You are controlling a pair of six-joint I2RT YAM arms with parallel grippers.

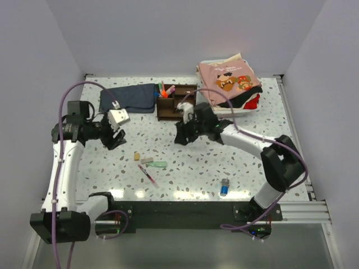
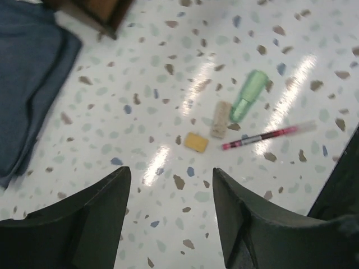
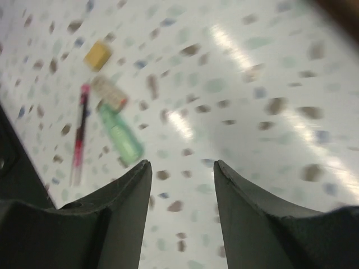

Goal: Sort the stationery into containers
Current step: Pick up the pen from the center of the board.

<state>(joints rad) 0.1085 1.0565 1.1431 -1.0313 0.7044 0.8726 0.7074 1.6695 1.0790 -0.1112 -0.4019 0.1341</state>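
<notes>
My left jaws and my right jaws both stand wide apart above the surface (image 1: 196, 162), holding and touching nothing. Toward my left arm the pink pen (image 1: 147, 174) lies flat, its long axis slanting from far-left to near-right in the top view, close beside the green eraser (image 1: 159, 165), the tan eraser (image 1: 146, 160) and a small yellow eraser (image 1: 136, 156). Only the top view shows the blue-capped bottle (image 1: 224, 188) near the front edge and pens standing in the brown organiser (image 1: 175, 103) at the back, while my wrist views take in the pen and erasers but not the bottle.
</notes>
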